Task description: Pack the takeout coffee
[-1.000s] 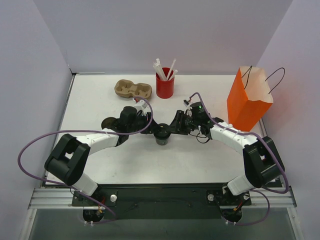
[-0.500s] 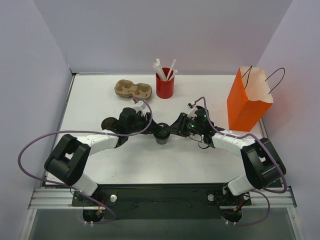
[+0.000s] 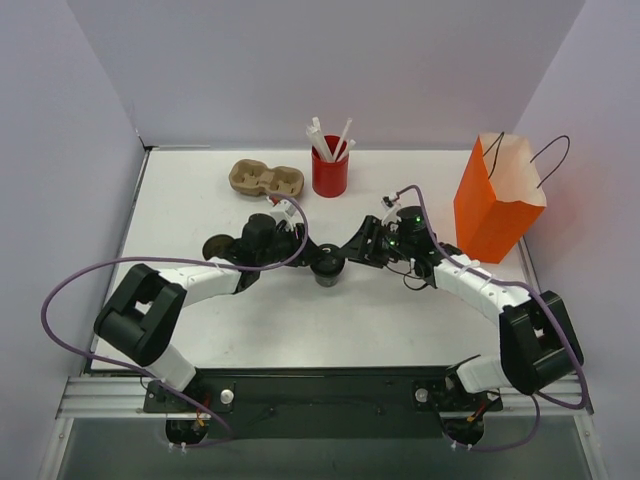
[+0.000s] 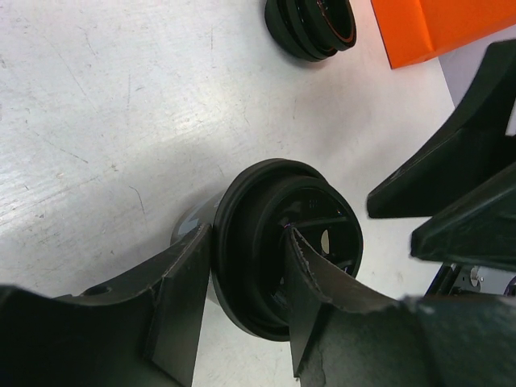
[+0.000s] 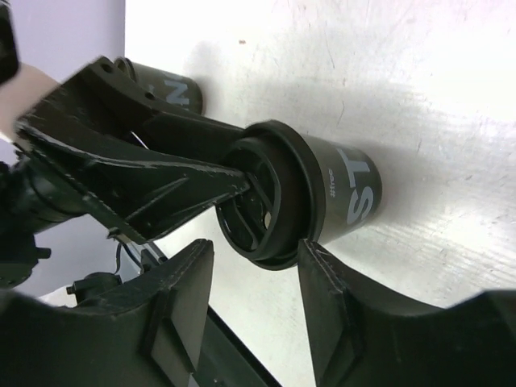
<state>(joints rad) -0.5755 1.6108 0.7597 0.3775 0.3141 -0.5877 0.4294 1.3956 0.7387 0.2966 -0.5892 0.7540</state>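
Right end effector has spread open; left end effector pinches the cup rim, second cup nearby.

Left tool, right tool flank dark cup; orange bag stands right.

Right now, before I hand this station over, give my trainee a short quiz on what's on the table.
1. True or false: the orange paper bag stands upright with its top open.
2. Which hand pinches the coffee cup by its rim? A left, B right, C neither.
3. Fill in: the red cup holds white ____.
Key: 1 true. 2 A, the left hand, one finger in the lid's recess. 3 straws.
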